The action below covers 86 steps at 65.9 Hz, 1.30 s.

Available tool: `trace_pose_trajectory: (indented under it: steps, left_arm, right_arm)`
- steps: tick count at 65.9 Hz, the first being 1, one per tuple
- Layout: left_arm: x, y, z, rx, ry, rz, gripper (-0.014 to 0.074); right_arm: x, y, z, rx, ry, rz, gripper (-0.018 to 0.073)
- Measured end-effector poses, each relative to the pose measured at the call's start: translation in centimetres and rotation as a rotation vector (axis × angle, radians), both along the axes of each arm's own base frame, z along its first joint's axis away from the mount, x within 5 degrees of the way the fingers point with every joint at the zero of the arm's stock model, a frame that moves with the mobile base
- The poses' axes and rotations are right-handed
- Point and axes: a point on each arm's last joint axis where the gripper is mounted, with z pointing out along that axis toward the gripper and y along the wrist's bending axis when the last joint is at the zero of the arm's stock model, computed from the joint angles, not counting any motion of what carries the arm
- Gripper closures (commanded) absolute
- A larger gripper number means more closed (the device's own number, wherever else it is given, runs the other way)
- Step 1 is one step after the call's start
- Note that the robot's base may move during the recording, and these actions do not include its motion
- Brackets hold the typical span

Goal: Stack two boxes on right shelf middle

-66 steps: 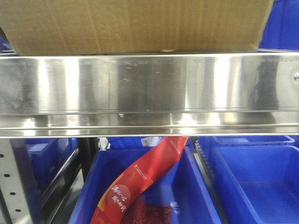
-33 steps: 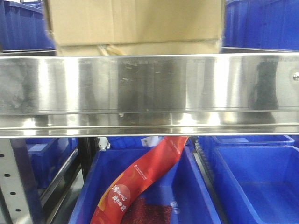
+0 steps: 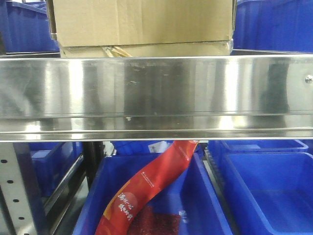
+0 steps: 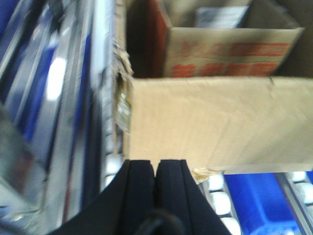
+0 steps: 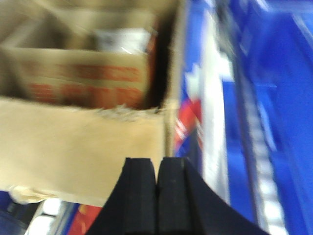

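Left gripper [image 4: 155,169]: black fingers pressed together, no gap, nothing between them — tips meet the near edge of the tan box [image 4: 215,125] at 12 o'clock. Right gripper [image 5: 156,169]: fingers likewise closed and empty, at the box's torn near wall. Front view — the box sits above the shelf [image 3: 156,88] rail, upper centre.

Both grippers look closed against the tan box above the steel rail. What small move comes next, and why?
Probably ease both arms back a little. The upper box already sits on the lower box above the shelf rail, and the shut left gripper and right gripper hold nothing.
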Motion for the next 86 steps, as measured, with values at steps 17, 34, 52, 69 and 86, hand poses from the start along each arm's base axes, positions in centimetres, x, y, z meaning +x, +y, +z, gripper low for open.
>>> trace_pose_trajectory:
  steps: [17, 34, 52, 69, 86]
  left_arm:
    - [-4.7, 1.1, -4.9, -0.081, -0.200, -0.118, 0.0687]
    - [-10.5, 3.2, -10.0, -0.105, -0.313, -0.175, 0.0687]
    - [-15.8, 5.8, -13.3, -0.055, -0.406, -0.174, 0.0687]
    - [-19.0, 7.2, -12.4, -0.103, -0.559, -0.161, 0.0687]
    - [-19.8, 7.6, -12.2, -0.116, -0.599, -0.159, 0.0687]
  right_arm:
    - [-3.5, -2.0, -6.4, 0.101, -0.129, 0.049, 0.0722]
    - [-9.0, -5.4, -11.5, 0.142, -0.183, -0.007, 0.0722]
    - [-15.3, -7.0, -14.2, 0.154, -0.287, -0.003, 0.0722]
    - [-19.0, -7.8, -12.3, 0.211, -0.510, 0.023, 0.0722]
    - [-19.7, -7.7, -11.5, 0.234, -0.598, 0.050, 0.0722]
